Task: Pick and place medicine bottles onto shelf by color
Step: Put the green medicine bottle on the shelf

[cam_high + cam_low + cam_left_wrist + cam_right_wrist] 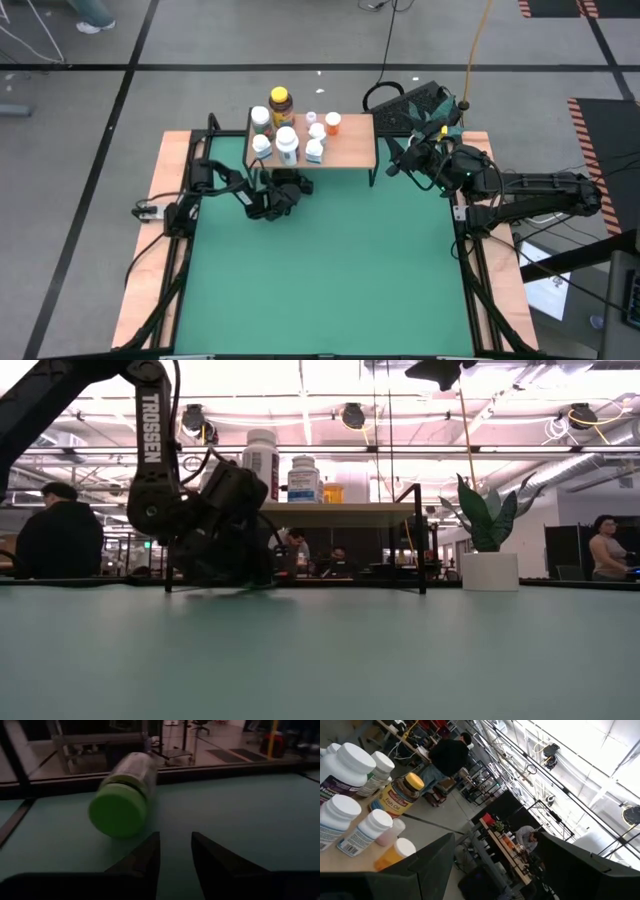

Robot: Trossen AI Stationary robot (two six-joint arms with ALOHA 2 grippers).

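Green-capped and lying on its side, one bottle (124,795) is resting on the desk (330,270) just beyond the left gripper (175,851), whose fingers are standing narrow and empty, seemingly lining up to grab it. Several other bottles (287,143) are already standing on the shelf (350,150) at the far edge. Off to the far right, the right gripper (495,865) is waiting beside the shelf, fingers spread wide around nothing.

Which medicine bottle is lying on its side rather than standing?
The green-lidded bottle, alone on the green mat just ahead of the left gripper. All the others stand upright on the shelf.
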